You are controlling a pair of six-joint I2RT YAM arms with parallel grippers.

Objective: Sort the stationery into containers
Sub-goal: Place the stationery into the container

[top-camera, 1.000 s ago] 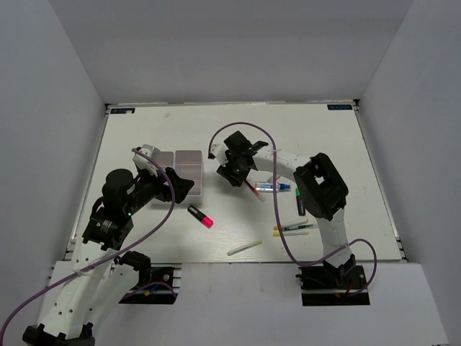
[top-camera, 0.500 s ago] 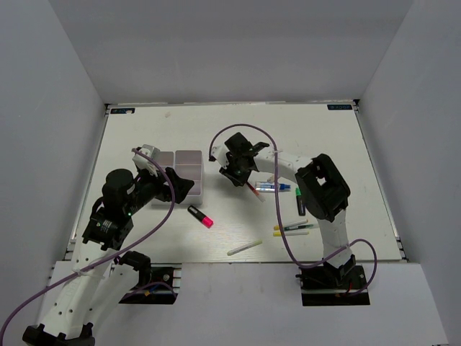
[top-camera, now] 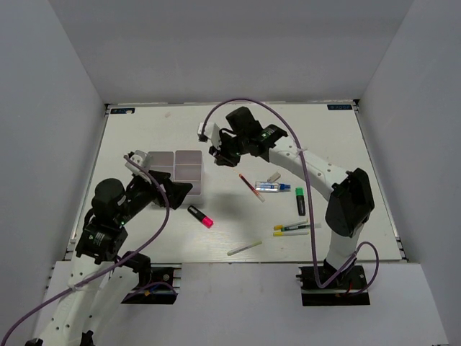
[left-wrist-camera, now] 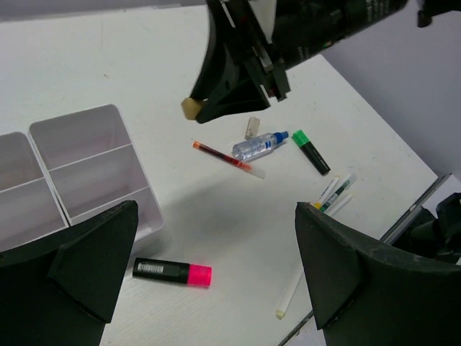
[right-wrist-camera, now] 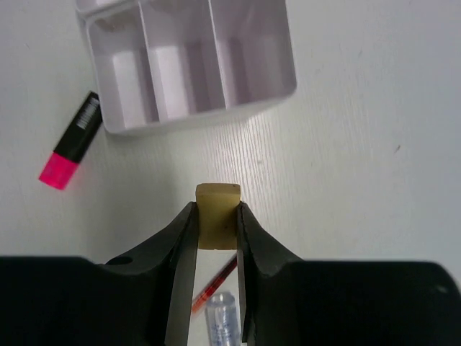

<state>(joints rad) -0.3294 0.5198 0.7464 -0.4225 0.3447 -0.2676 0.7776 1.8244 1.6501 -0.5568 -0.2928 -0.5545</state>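
Since 1 second ago the right claw [top-camera: 222, 153] has risen off the middle of the table [top-camera: 144, 130], away from the red pen [top-camera: 251, 186], and swung toward the upper centre of the top view. The left claw [top-camera: 171, 189] has barely moved. The right claw now pinches 1 small tan eraser [right-wrist-camera: 217, 222] between its 2 fingers, with the piece standing proud of the tips (the left wrist view shows it as a pale nub under the dark fingers). The containers [top-camera: 180, 170] lie just to the left of that claw in the top view. In the right wrist view they fill the upper left of the frame, ahead of the fingertips, and the eraser appears to hang over bare table short of their near wall. Their compartments run up the frame, roughly in line with the fingers. The carry therefore looks short: forward and a little left, over the rim. The left claw, spread wide and empty, sits at the containers' lower edge, so the right arm is the one placed for the drop.
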